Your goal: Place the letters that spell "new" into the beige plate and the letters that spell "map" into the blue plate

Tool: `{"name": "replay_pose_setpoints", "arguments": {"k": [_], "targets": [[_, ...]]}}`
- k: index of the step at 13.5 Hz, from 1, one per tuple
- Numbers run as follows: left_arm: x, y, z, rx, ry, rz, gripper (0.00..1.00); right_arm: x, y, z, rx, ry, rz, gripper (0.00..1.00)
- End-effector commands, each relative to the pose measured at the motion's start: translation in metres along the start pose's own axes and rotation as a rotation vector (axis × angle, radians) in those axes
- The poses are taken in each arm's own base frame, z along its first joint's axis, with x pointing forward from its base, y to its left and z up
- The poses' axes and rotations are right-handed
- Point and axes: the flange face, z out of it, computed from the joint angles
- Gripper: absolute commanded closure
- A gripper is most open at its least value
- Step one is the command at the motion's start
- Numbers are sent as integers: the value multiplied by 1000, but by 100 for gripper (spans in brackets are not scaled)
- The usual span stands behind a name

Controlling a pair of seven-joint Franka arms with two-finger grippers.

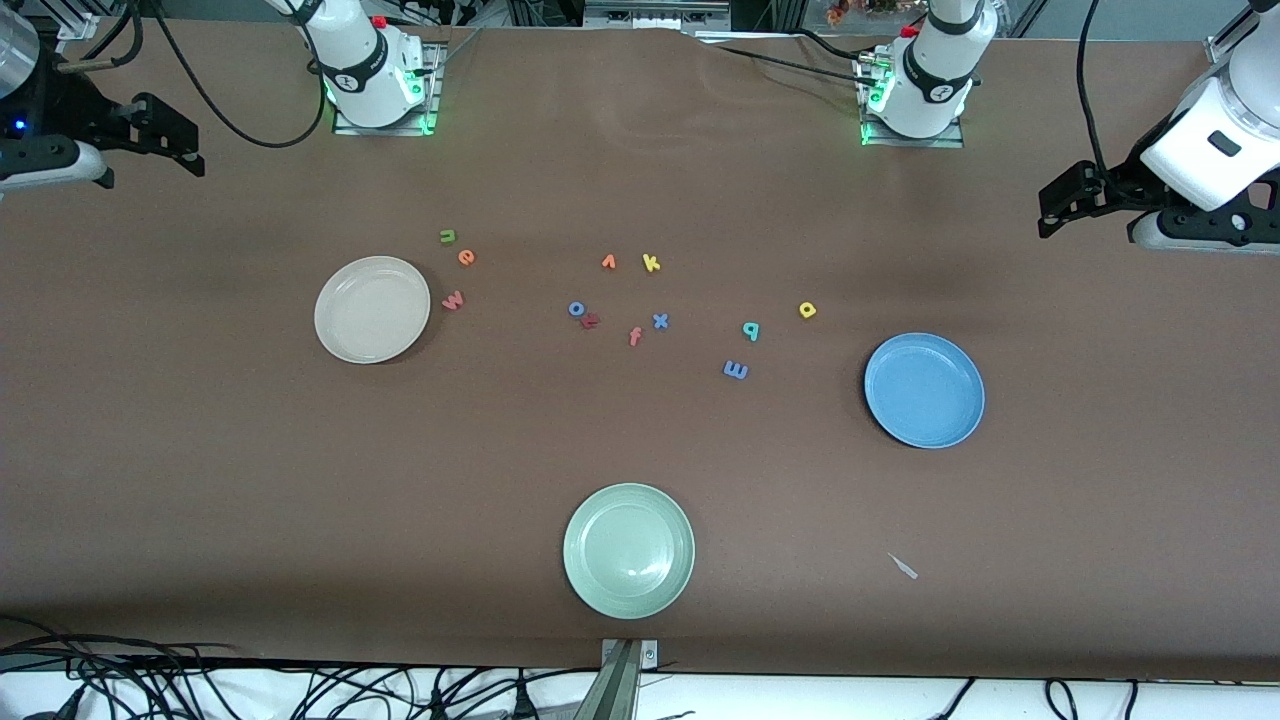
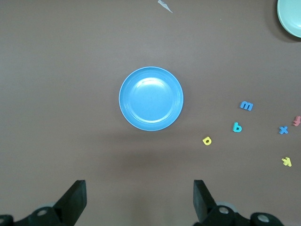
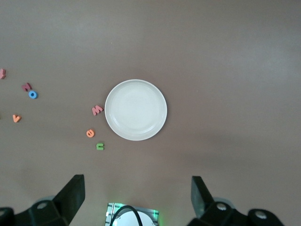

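Both arms are glossy white with black joint bands, and green lights glow at their bases. Black cables trail from them. The left claw (image 2: 138, 200) and right claw (image 3: 136, 197) have black, wedge-shaped fingers.

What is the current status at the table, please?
Left gripper and right gripper open, empty, high. Beige plate and blue plate bare; letters untouched.

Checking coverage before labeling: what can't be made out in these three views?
- Pale green plate: cut off by the left wrist view's edge, only part shows.
- Small dark red letter touching the blue o: too small to read in the front view.
- Pale scrap on the table: too small to identify.
- Right gripper and left gripper: fingers open, bodies cut off by the wrist views' edges.
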Motion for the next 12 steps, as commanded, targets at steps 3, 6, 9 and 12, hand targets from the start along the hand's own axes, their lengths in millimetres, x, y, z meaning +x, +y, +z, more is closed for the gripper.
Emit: {"name": "replay_pose_setpoints", "arguments": {"k": [3, 6, 9, 12], "targets": [[2, 0, -6, 26, 0, -3, 0, 22, -5, 1, 7, -12, 1, 0], [2, 0, -6, 26, 0, -3, 0, 29, -4, -3, 4, -17, 0, 0], [2, 0, -6, 27, -2, -5, 0, 29, -4, -2, 5, -20, 0, 0], [2, -1, -5, 27, -3, -5, 0, 30, -9, -2, 6, -20, -8, 0]]}}
